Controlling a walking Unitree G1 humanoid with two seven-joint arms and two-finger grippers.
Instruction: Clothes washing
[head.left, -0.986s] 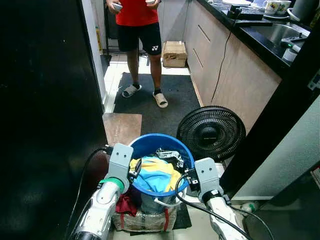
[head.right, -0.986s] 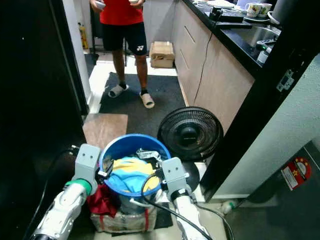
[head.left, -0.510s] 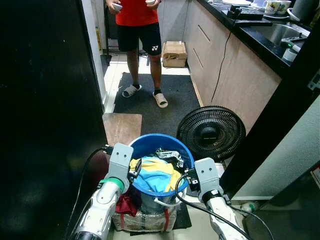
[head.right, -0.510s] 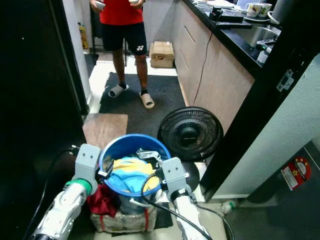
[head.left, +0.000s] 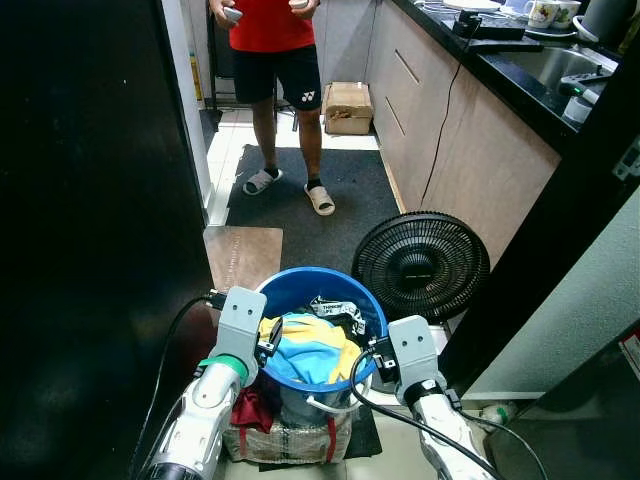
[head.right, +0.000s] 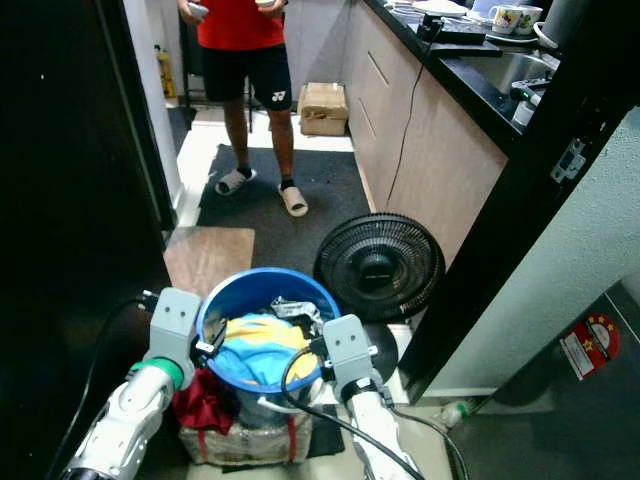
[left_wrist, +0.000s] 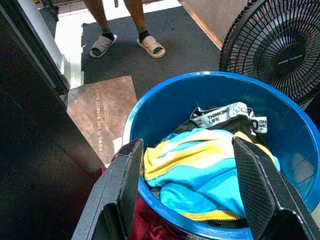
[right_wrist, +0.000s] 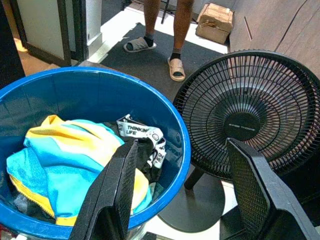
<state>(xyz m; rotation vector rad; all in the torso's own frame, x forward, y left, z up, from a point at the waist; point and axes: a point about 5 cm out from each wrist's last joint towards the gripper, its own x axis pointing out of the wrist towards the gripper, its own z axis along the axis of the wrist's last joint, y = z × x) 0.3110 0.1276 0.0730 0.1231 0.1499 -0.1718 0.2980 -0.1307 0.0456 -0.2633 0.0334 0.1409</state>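
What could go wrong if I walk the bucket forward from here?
The floor fan stands just ahead on the right, close to the blue bucket, so it could get knocked. A person stands on the mat in the path. Both grippers, left and right, have fingers open astride the rim, so the load of clothes may slip or tip.

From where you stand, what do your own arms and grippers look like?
Two silver arms. The left arm wears a green band below a boxy grey wrist block; the right arm trails looping black cables. The left gripper and the right gripper each have two long, flat black fingers with a finely textured inner face.
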